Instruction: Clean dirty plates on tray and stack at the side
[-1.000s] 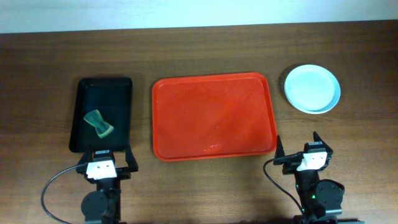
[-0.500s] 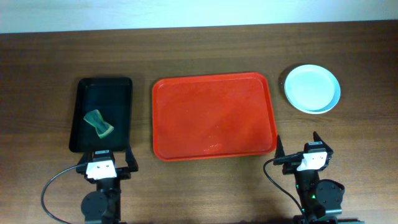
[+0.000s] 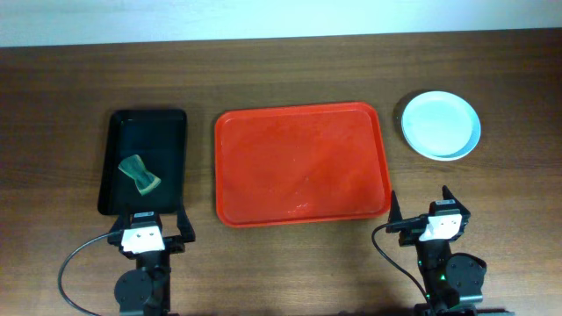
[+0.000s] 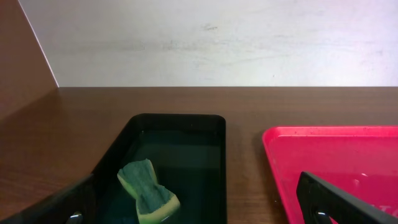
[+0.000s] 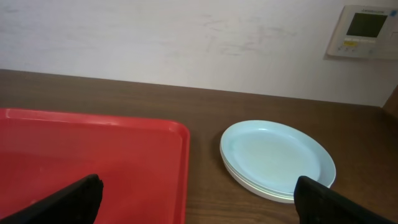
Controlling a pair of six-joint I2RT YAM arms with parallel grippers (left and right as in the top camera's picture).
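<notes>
The red tray [image 3: 303, 162] lies bare in the middle of the table; it also shows in the left wrist view [image 4: 336, 155] and the right wrist view [image 5: 87, 155]. The pale mint plates [image 3: 441, 125] sit stacked on the table right of the tray, also in the right wrist view [image 5: 277, 158]. My left gripper [image 3: 147, 221] is open and empty at the near edge, in front of the black tray. My right gripper [image 3: 428, 209] is open and empty near the red tray's front right corner.
A black tray [image 3: 145, 158] left of the red tray holds a green sponge [image 3: 139, 173], also seen in the left wrist view [image 4: 148, 193]. A wall runs behind the table, with a thermostat panel [image 5: 367, 31] at the right.
</notes>
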